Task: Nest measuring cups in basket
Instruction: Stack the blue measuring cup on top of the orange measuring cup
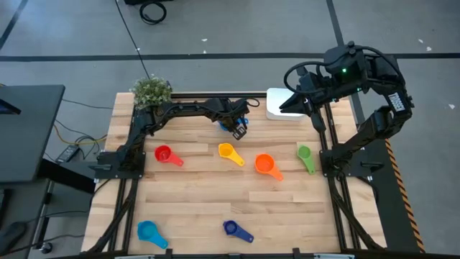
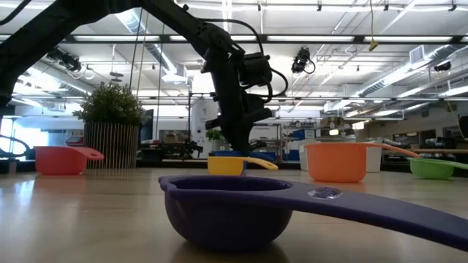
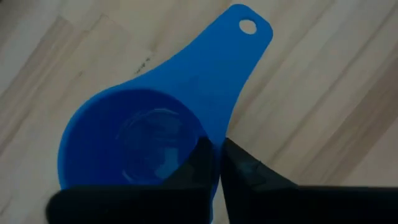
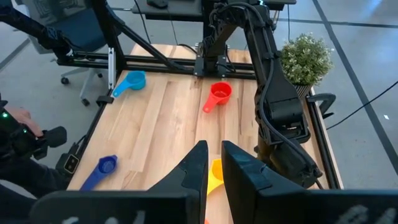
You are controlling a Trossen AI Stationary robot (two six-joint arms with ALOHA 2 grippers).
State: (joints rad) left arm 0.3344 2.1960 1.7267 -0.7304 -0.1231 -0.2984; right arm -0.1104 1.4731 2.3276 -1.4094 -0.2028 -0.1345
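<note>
Blue cup (image 3: pixel 143 137) rim is pinched between the left fingers (image 3: pixel 214 165), a thin hold; lifting could let it swing or slip; right fingers (image 4: pixel 214 163) slightly open, empty

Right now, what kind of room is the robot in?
Probably a robotics lab or workshop: a wooden table on a metal frame, long ceiling strip lights over a big open hall, and cables across the grey floor.

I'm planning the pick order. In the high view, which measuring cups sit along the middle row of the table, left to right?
red cup → yellow cup → orange cup → green cup
</note>
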